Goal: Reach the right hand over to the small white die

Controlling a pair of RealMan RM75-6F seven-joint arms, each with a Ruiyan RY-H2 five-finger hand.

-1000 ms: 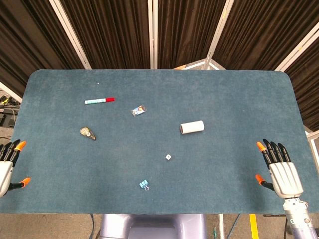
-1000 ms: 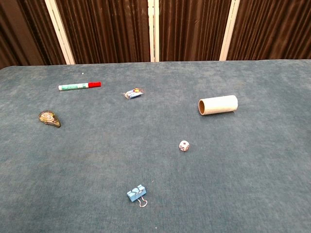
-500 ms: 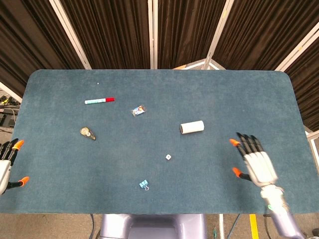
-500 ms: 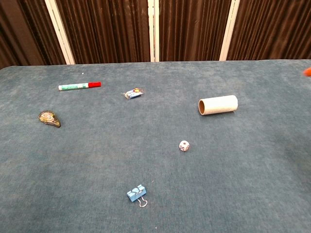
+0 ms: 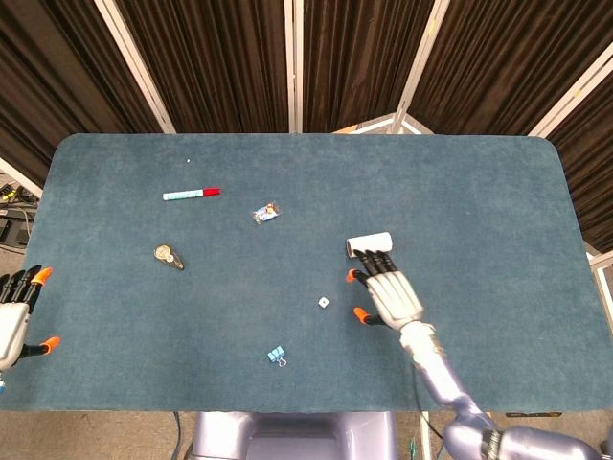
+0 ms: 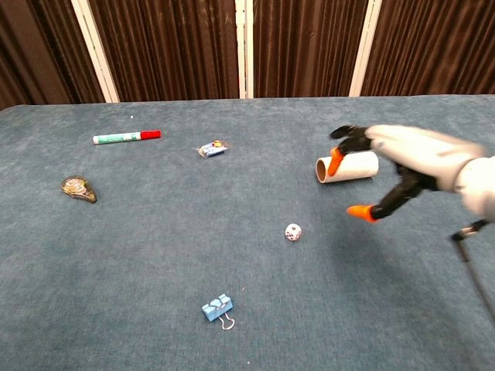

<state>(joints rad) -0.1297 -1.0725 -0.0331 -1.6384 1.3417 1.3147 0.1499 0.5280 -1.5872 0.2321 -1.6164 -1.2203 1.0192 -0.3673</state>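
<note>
The small white die (image 5: 324, 302) (image 6: 293, 232) lies on the blue-grey table near the middle front. My right hand (image 5: 388, 292) (image 6: 394, 166) hovers just to the right of it, fingers spread and empty, orange fingertips pointing toward the die with a short gap left. In the chest view the hand floats above the table surface. My left hand (image 5: 13, 316) stays open at the table's left edge, holding nothing; the chest view does not show it.
A white paper roll (image 5: 370, 241) (image 6: 348, 166) lies just behind my right hand. A blue binder clip (image 5: 277, 356) (image 6: 218, 308) sits in front of the die. Farther left are a candy wrapper (image 5: 265, 213), a red-capped marker (image 5: 191, 194) and a small brass-coloured object (image 5: 169, 255).
My right hand has swept from the table's right edge leftward across the table to a spot beside the die. The left hand has barely shifted.
</note>
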